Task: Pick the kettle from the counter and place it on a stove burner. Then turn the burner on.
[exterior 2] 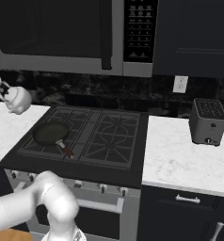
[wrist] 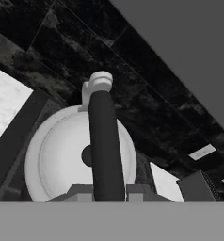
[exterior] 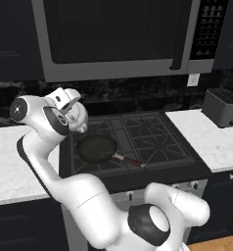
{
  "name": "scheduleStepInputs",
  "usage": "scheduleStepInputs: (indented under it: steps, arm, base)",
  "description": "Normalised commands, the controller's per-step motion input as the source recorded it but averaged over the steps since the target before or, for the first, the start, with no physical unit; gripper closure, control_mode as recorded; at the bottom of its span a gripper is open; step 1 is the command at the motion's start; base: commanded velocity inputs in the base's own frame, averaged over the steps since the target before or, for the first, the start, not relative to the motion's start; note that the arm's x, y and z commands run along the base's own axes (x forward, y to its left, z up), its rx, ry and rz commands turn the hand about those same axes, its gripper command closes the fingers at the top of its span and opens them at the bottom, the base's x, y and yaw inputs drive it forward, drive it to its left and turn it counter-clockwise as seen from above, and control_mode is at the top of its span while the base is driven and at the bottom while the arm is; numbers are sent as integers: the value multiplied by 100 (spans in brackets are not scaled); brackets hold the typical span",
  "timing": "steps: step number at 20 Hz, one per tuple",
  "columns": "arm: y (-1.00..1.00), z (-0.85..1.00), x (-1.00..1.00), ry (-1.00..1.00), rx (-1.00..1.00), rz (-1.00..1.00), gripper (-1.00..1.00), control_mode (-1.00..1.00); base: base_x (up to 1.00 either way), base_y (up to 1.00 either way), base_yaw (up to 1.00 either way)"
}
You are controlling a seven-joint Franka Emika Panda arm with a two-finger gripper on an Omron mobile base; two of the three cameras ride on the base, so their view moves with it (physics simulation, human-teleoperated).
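The gripper (wrist: 104, 194) is clamping the dark arched handle of the kettle (wrist: 62, 155), holding it in the air over the stove's left edge. Beyond, a black frying pan (exterior 2: 51, 133) is sitting on 1 grate.

**Kitchen colours: black, white and a touch of red**

The kettle (exterior 2: 17, 100) is silvery white with a dark handle (wrist: 106, 150). The surface (exterior 2: 184, 157) is white marble with faint grey veins. The cooktop (exterior 2: 111, 134) is black, its grates dark. The frying pan (exterior: 96, 148) is black with a reddish handle. The toaster (exterior 2: 207, 121) is dark grey. The backsplash (exterior: 138, 98) is black, mottled with grey.
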Motion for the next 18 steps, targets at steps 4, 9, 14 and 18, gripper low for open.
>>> scheduleStepInputs:
  steps: [4,9,14,18]
  arm:
    - [-100,30,0,0,8,-10,100,-100]
    - [-100,13,0,11,14,-15,100,-100]
    - [-100,3,-1,21,16,-17,100,-100]
    - [-100,0,0,21,16,-14,100,-100]
  base:
    - [0,0,0]
    - [0,0,0]
    - [0,0,0]
    - [0,0,0]
